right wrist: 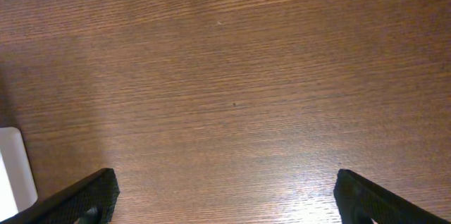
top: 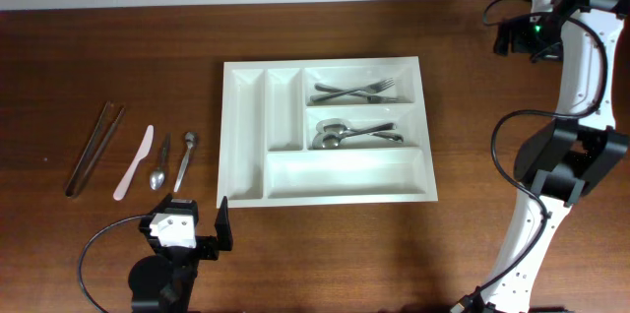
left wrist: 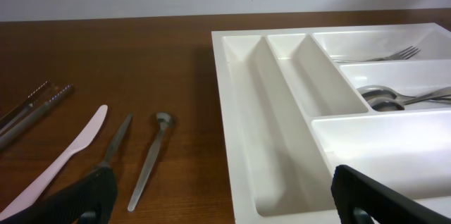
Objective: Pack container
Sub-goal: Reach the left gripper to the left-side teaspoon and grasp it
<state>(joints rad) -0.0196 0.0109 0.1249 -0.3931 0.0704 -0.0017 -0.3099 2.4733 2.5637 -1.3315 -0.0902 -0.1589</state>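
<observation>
The container (top: pixel 248 131) is a large white tray in mid-table. Its top right compartment holds forks (top: pixel 359 90) and the one below holds spoons (top: pixel 354 136); the two narrow ones and the long front one are bare. My left gripper (top: pixel 187 229) is open and empty at the table's front, just off the tray's front left corner. In the left wrist view its fingers (left wrist: pixel 225 199) frame the tray rim (left wrist: pixel 225 111), with the forks (left wrist: pixel 380 56) and spoons (left wrist: pixel 394 97) beyond. My right gripper (top: pixel 522 35) is open and empty above bare wood (right wrist: pixel 229 199) at the far right.
Left of the tray lie tongs (top: pixel 94 146), a pale plastic knife (top: pixel 135 162), a spoon (top: pixel 160 163) and a second small spoon (top: pixel 185 158). In the left wrist view they are the tongs (left wrist: pixel 32 111), knife (left wrist: pixel 63 160), spoon (left wrist: pixel 116 139) and small spoon (left wrist: pixel 151 157). A tray corner (right wrist: pixel 14 168) edges the right wrist view.
</observation>
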